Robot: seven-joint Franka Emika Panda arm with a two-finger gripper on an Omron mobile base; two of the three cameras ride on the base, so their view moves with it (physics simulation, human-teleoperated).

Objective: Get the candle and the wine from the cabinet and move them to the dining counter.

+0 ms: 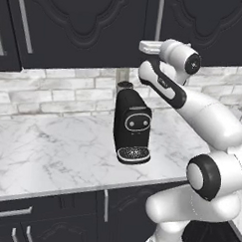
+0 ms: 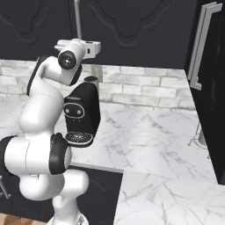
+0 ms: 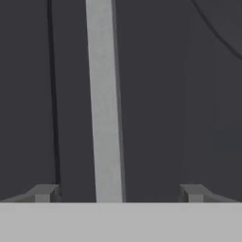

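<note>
From the left base view, my arm rises at the lower right and bends up toward the cabinet (image 1: 87, 27), whose black doors are carved with curling raised panels and carry long silver bar handles. My wrist ends just beside one such handle (image 1: 159, 17) at the door's lower edge. Under it a black coffee machine (image 1: 131, 126) stands upright on the marble worktop (image 1: 47, 144), glossy and rounded, with an oval face panel and a round perforated drip tray at its foot. The worktop is white with grey veins; behind it runs a pale brick wall (image 1: 59, 93). I can read no writing or brand on anything here.

From the right base view, my arm climbs from the lower left, and the same coffee machine (image 2: 81, 114) sits just behind my elbow on the marble. The cabinet doors (image 2: 132, 26) are shut, so I cannot see the wine or the candle. A tall dark unit with a silver handle (image 2: 201, 46) stands at the right.

In the hand view, my gripper (image 3: 118, 194) is spread wide, holding nothing, its two grey fingertips (image 3: 45, 193) on either side of the smooth silver bar handle (image 3: 105, 99), which runs upright against the matte black door (image 3: 179, 94).
</note>
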